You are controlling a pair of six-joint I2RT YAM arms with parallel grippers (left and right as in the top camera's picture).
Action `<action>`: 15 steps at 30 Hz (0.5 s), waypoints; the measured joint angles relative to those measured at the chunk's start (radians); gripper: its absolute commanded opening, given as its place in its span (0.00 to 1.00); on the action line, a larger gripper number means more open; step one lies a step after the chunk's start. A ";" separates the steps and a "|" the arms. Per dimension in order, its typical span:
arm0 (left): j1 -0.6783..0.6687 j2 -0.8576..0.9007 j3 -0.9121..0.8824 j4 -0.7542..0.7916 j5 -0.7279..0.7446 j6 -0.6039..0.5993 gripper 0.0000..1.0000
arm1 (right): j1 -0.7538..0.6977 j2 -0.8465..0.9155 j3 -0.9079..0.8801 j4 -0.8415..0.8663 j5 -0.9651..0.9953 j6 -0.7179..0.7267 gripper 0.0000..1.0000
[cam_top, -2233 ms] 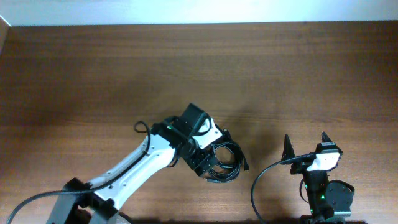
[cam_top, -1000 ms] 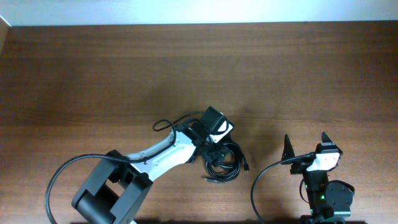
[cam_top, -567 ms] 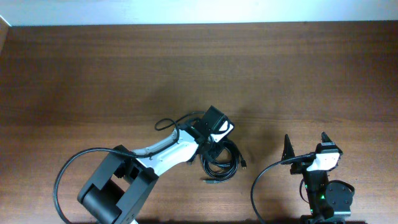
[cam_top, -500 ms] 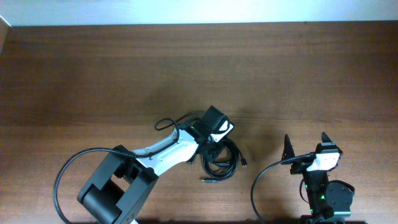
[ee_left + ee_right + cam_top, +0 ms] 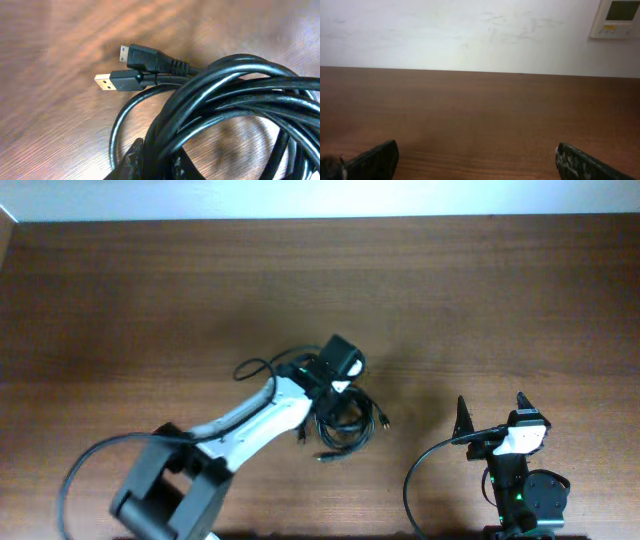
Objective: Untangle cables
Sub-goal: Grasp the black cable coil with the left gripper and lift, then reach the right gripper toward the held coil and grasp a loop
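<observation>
My L tool [image 5: 155,161] clamped on cables [image 5: 225,100]; R tool [image 5: 480,165] wide apart, idle. Step: first grab, I reckon. Next: R pulls a plug [image 5: 114,81] free.

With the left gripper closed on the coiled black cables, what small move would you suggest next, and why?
I would probably lift the left gripper slightly: it is shut on the coiled thin black cables, whose gold-tipped USB plug lies free on the brown wooden table, so loops may loosen.
</observation>
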 measured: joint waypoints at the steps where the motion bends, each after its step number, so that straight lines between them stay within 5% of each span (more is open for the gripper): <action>1: 0.023 -0.033 0.000 -0.005 -0.003 -0.023 0.00 | 0.000 0.000 0.000 0.000 0.000 0.001 0.99; 15: 0.270 -0.211 0.003 -0.017 -0.011 -0.092 0.00 | 0.000 0.000 0.000 0.000 0.000 0.001 0.99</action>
